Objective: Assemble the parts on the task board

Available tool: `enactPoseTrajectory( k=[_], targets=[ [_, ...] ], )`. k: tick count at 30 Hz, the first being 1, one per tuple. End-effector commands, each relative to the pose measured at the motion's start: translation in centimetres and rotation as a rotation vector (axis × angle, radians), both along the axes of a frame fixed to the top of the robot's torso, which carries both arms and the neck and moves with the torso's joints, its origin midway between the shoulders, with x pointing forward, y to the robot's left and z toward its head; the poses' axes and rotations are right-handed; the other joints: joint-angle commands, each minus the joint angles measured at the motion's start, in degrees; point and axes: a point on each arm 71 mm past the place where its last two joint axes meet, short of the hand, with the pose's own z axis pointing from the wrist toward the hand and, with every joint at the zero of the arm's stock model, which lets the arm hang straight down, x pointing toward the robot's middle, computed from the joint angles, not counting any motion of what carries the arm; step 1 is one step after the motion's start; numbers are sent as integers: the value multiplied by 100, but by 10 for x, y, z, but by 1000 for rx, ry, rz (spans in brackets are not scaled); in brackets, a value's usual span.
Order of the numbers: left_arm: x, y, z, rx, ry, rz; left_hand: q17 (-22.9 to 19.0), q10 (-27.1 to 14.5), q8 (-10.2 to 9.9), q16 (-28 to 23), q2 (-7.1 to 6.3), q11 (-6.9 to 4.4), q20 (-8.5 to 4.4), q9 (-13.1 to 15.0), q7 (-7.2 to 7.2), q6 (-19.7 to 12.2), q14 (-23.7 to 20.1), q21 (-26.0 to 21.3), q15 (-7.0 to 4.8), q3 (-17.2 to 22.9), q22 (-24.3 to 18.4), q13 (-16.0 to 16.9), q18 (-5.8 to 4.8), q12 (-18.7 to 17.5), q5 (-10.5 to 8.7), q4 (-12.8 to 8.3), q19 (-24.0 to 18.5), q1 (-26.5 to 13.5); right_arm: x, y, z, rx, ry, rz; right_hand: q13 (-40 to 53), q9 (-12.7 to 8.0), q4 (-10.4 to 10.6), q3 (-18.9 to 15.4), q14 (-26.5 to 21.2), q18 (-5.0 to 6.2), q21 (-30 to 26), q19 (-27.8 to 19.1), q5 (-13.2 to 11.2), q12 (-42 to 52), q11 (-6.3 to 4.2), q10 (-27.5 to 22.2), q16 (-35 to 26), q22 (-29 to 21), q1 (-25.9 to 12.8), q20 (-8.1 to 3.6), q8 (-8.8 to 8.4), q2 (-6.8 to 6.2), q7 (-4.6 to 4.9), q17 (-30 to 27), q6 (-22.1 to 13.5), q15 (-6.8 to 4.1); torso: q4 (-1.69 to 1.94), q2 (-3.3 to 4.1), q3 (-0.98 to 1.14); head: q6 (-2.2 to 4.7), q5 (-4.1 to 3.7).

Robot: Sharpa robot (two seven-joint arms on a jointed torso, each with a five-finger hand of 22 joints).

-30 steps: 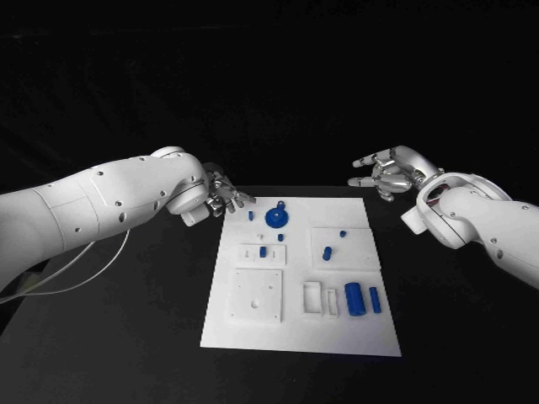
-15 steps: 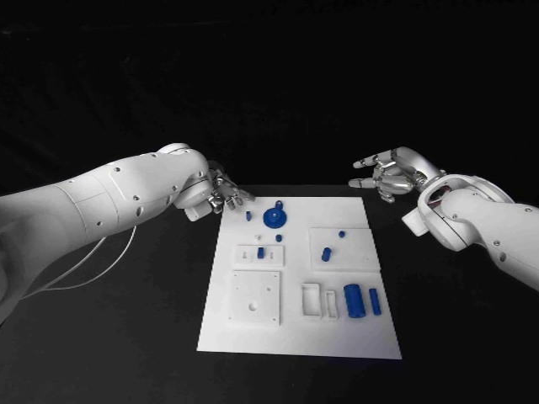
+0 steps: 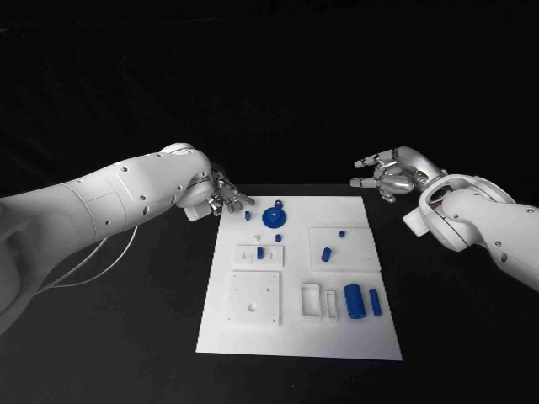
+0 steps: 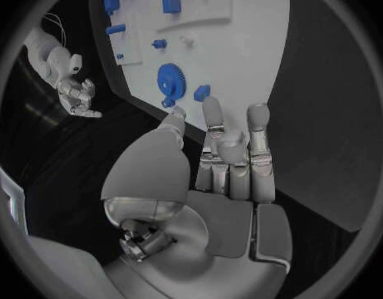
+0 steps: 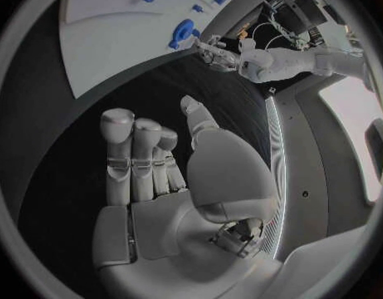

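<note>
The board (image 3: 300, 337) is a flat white rectangular plate lying lengthwise at the middle of the black worktop (image 3: 124, 337), its near part bare. Its surface is matte, with raised white blocks and shallow recesses. At the far end sits a round blue gear (image 3: 274, 219) with a toothed rim, a small blue peg (image 3: 248, 215) just left of it and another small blue piece (image 3: 280, 203) just beyond it. A small blue stud (image 3: 280, 237) lies nearer. On a low white block left of centre stands a short blue post (image 3: 263, 252); on the block right of centre lie a slanted blue pin (image 3: 326, 252) and a smaller blue piece (image 3: 341, 233). Nearer, on the left, is a square white plate (image 3: 256, 295) with small holes; to its right are narrow slots (image 3: 317, 301), then a wide blue cylinder (image 3: 354, 300) and a slimmer one (image 3: 376, 301), both lying lengthwise.

The left robot hand (image 3: 225, 197), silver and jointed, hovers at the board's far left corner, close to the peg. The wrist view shows its fingers (image 4: 213, 116) extended side by side with the thumb set slightly apart, holding nothing; whether a fingertip touches the board cannot be told.

The right robot hand (image 3: 387, 175) is raised beyond the far right corner, well apart from the parts, fingers loosely curled and separated, holding nothing.
</note>
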Motion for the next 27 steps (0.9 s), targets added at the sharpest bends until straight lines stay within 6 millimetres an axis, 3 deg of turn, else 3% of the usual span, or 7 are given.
enactPoseTrajectory(
  k=[1, 15, 27],
  targets=[
    [-2, -5, -3, 21, 48, -45, 8, 184, 38, 27, 23, 26, -7, 12, 12, 2, 12, 43, -9, -8, 107, 11, 19, 25, -25, 27, 10, -61, 0, 2, 1, -7, -8, 9, -6, 8, -23, -14, 28, 101, -11, 297, 31, -17, -13, -35, -37, -8, -16, -21, 9, 23, -8, 2, 8, -30, -3, 1, 1, 1, 1],
    [-3, -6, -7, 33, 82, -62, 16, 185, 41, 64, 115, 30, -10, 87, 2, 36, -5, 76, -14, -45, 104, 34, 13, 31, 39, -53, -19, -70, 0, 3, 0, -7, -7, 10, -5, 9, -7, 1, 35, 101, 0, 297, 35, -14, -15, -26, -37, -10, -13, -23, 10, 12, -9, 5, 18, -31, 5, 4, 1, 14, -15],
    [-3, -7, -8, 33, 83, -66, 27, 200, 32, 99, 394, 33, -15, 111, -1, 61, 2, 112, -20, -213, 100, 41, 10, 47, 98, -305, -34, -43, 1, 3, 0, -6, -6, 12, -5, 9, -7, 1, 35, 101, 0, 297, 35, -14, -15, -26, -37, -10, -13, -23, 10, 12, -9, 5, 18, -31, 1, 6, 0, 8, -24]
  ],
)
